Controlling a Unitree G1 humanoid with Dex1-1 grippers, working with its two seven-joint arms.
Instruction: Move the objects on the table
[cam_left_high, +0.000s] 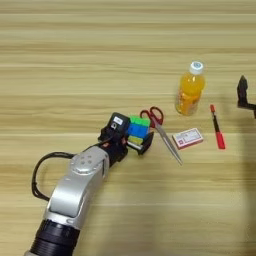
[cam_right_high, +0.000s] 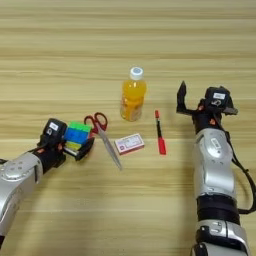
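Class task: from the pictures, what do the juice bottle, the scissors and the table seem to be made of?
Juice bottle: probably clear glossy plastic, since the orange liquid shows through; opaque white cap.
Scissors: grey blades, likely metal; red handles look like plastic.
Table: light wood or wood-look laminate, with plank grain and a matte finish.

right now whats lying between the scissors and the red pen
The small red-and-white flat box lies on the table between the scissors and the red pen, touching neither; the right eye view shows it clearest.

Spread across the table (cam_left_high: 75, 60), left to right: cube (cam_left_high: 138, 131), scissors (cam_left_high: 161, 130) just beside, box (cam_left_high: 188, 138), pen (cam_left_high: 217, 127); bottle (cam_left_high: 190, 89) upright behind the box.
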